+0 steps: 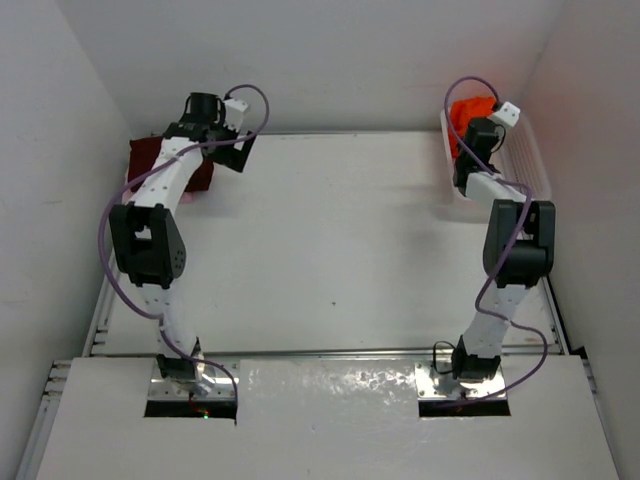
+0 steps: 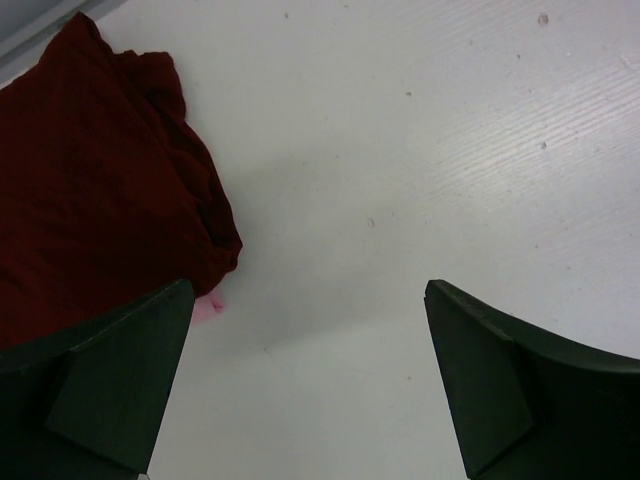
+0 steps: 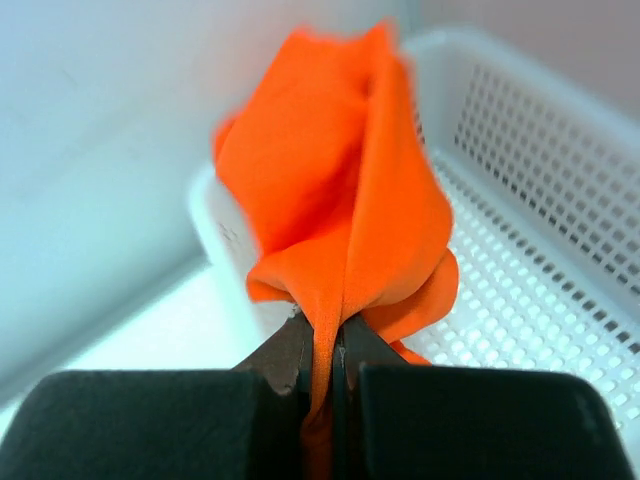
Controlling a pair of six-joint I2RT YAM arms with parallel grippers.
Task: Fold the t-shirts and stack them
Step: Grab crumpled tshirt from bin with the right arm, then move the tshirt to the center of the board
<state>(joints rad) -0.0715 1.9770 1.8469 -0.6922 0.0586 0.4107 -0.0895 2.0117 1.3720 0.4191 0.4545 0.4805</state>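
The white desk (image 1: pixel 340 240) sits boxed in by plain white walls, bare across its middle, with the work pushed out to its two far corners.

At the far right, a white plastic lattice basket (image 1: pixel 530 165) stands against the wall. The right gripper (image 3: pixel 322 350) is clenched on a thin fold of the bright orange t-shirt (image 3: pixel 340 190), which rises in a bunched peak above the basket floor. At the far left, the left gripper (image 2: pixel 308 300) hangs released, jaws wide, over bare desk just beside the dark maroon t-shirt (image 2: pixel 90 170). A sliver of light pink t-shirt (image 2: pixel 208 306) peeks out from under the maroon one's edge, so those two appear to be stacked already.

The likely trouble lies in the right-hand pinch. It holds only a narrow ridge of cloth, so the fabric could slide out under the shirt's own weight during a lift. The lower folds lie against the basket's holes and rim; if they catch, the light basket could be dragged or tipped along with the shirt. The shirt is also crumpled, so it may land on the desk in a heap that is hard to spread for folding. The left gripper is well apart from it and cannot steady anything from there.
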